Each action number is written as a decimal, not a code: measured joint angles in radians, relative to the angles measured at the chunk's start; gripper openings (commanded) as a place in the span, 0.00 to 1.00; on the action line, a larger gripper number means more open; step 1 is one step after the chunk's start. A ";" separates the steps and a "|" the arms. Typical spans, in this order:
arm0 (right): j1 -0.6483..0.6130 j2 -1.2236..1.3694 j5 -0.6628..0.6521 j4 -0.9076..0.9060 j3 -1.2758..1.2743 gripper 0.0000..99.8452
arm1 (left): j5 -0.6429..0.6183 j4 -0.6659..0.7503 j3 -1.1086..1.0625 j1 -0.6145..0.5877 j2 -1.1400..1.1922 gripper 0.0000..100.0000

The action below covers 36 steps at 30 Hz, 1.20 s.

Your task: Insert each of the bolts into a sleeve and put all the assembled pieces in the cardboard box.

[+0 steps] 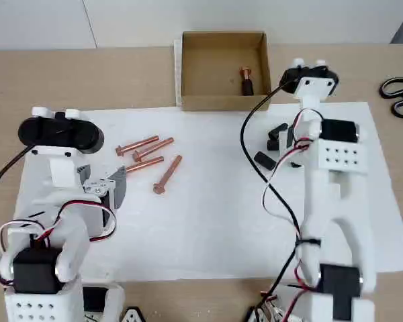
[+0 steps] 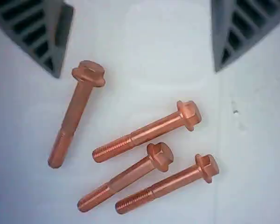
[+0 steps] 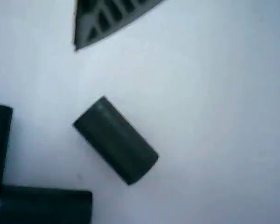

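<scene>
Left gripper (image 2: 136, 71): jaws apart, gripping nothing.
Bolts: four loose copper flanged bolts (image 1: 148, 155) on the white paper sheet (image 1: 208, 221), at its 11 o'clock.
Box: brown cardboard box (image 1: 221, 35), table's 12 o'clock, containing one sleeved bolt (image 1: 246, 79).
Sleeves: black cylindrical sleeves (image 1: 264, 159), box's 5 o'clock.
Right gripper (image 3: 113, 18): above sleeves; open or closed, cannot tell.

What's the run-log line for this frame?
left end effector: open near four loose bolts | right arm: by sleeves | cardboard box: one assembled piece inside
</scene>
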<state>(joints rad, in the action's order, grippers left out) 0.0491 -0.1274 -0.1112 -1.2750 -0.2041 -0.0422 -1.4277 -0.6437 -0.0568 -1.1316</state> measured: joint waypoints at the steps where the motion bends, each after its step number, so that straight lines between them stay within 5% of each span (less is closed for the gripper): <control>1: 0.000 0.037 -0.008 -0.008 0.015 0.19 | 0.000 0.000 0.000 0.000 0.000 0.20; 9: 0.002 0.287 -0.025 -0.075 0.216 0.19 | 0.000 0.000 0.000 0.000 0.000 0.20; 20: 0.100 0.301 -0.078 -0.075 0.244 0.19 | 0.000 0.000 -0.031 0.000 0.000 0.20; 36: 0.041 0.428 -0.091 -0.040 0.245 0.19 | 0.000 0.000 -0.032 0.000 0.000 0.20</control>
<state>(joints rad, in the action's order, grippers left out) 0.0905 0.3007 -0.2018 -1.3149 0.0414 -0.0422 -1.4277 -0.6759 -0.0568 -1.1316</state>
